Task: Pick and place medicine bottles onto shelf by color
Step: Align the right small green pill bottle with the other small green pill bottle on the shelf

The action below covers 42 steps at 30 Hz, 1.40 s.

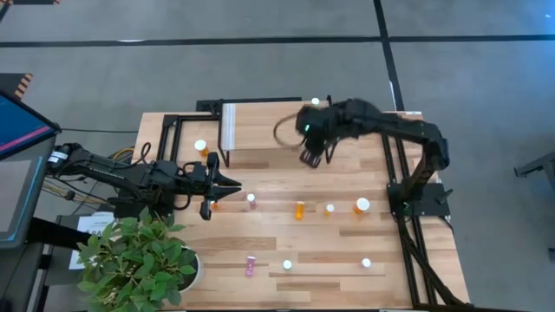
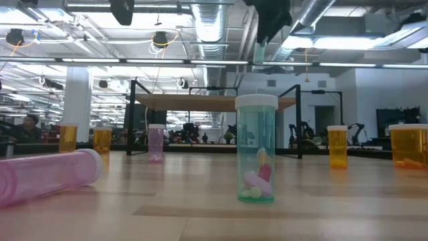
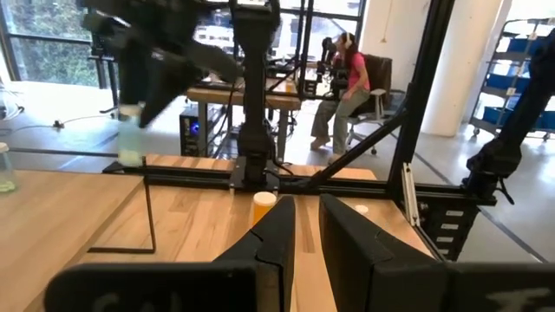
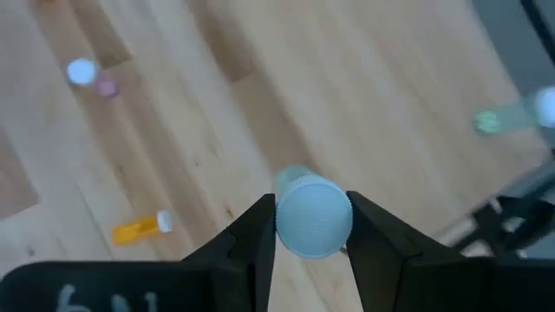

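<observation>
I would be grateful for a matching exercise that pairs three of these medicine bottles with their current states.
Things:
1. pink plastic bottle nearest the low camera
2. pale green bottle with white cap in the right wrist view
3. large orange bottle with white cap near the right arm's base

States:
a. standing upright on the wooden table
b. lying on its side
c. held between the fingers of the right gripper

Pairs: 1-b, 2-c, 3-a

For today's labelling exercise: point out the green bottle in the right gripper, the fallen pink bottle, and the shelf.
green bottle (image 4: 313,217), right wrist view, its white cap.
fallen pink bottle (image 2: 47,175), low view, its side.
shelf (image 1: 269,130), high view, bare wooden top.
</observation>
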### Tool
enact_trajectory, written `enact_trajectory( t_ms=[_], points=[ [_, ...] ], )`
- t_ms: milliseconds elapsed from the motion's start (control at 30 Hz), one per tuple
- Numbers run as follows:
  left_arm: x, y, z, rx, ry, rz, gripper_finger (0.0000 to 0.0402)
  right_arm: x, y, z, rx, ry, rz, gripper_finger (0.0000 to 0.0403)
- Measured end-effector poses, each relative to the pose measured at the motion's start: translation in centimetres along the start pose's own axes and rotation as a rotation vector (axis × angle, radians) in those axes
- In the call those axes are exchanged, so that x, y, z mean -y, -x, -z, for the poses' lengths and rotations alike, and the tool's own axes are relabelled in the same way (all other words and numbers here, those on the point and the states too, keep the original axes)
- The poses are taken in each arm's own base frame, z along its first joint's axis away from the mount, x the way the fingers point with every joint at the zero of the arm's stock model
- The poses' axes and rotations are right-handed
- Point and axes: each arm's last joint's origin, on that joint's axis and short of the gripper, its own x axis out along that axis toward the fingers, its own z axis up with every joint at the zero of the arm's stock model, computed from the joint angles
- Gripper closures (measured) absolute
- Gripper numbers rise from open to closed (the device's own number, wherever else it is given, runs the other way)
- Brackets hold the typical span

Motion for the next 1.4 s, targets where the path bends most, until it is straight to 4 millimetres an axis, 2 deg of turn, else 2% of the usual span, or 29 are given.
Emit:
enact_trajectory(
  t_ms=[100,233,400,533,633,767,1100,1400],
  points=[
    [0.0,0.0,0.1,-0.01,-0.005,-0.001,0.0358,1.9,1.0,0.6,0.043,-0.04,-0.001,0.0262],
    [0.0,0.0,0.2,-0.024,-0.01,-0.002,0.0358,3.2,1.8,2.2,0.137,-0.073,-0.009,0.026],
    [0.0,0.0,0.3,-0.027,0.019,-0.004,0.0358,4.6,1.2,5.1,0.192,-0.118,-0.003,0.0263],
    [0.0,0.0,0.3,-0.026,0.05,-0.004,0.0358,6.1,0.5,6.0,0.229,-0.183,0.022,0.026],
    [0.0,0.0,0.2,-0.025,0.065,-0.005,0.0358,7.0,0.4,5.6,0.258,-0.236,0.037,0.0258],
    [-0.1,0.0,0.2,-0.021,0.066,-0.031,0.0358,7.9,-0.3,4.0,0.264,-0.256,0.038,0.0258],
    [-0.1,0.0,0.3,-0.024,0.04,-0.034,0.0358,10.3,-4.0,0.2,0.017,-0.256,0.05,0.0257],
    [-0.1,0.0,0.3,-0.03,0.029,-0.035,0.0358,10.6,-7.2,-1.5,-0.043,-0.223,0.031,0.0257]
  ],
)
